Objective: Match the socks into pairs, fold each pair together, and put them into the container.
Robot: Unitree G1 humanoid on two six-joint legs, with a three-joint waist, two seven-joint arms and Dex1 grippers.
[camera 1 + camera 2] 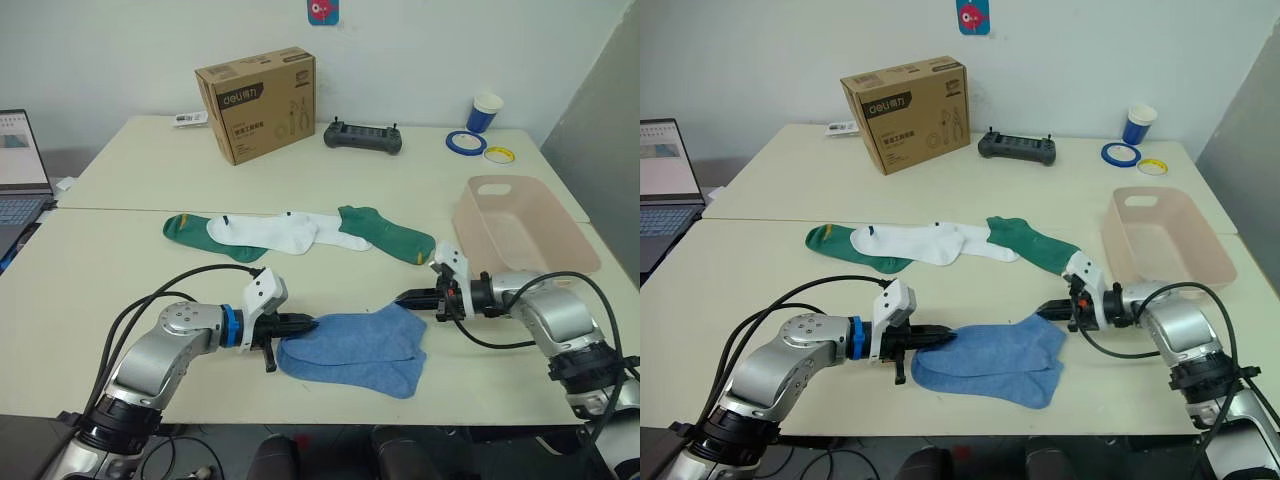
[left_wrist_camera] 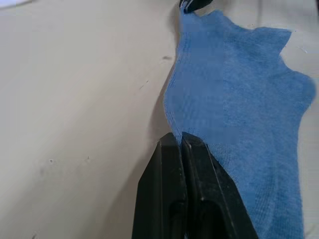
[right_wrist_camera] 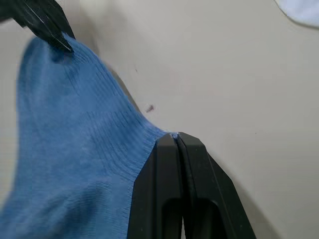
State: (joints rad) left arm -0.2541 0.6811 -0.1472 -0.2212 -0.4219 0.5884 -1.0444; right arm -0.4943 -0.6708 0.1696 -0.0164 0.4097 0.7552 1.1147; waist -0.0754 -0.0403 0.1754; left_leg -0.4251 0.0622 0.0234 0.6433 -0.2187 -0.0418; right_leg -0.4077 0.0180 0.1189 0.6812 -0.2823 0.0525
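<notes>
On the beige table (image 1: pixel 120 260), both pincers, left (image 1: pixel 308 323) and right (image 1: pixel 403 297), clench the stacked blue socks' (image 1: pixel 355 348) far edge between them; judged mid-fold, next they draw it over.

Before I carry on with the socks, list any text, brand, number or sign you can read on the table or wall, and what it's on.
"deli": brand on the side of the brown cardboard box.
Characters and tool drawings on the box front: too small to read.
Laptop screen: blurred, unreadable.
Wall sticker: a red figure on blue, no legible words.
Blue paper cup: no legible print.
</notes>
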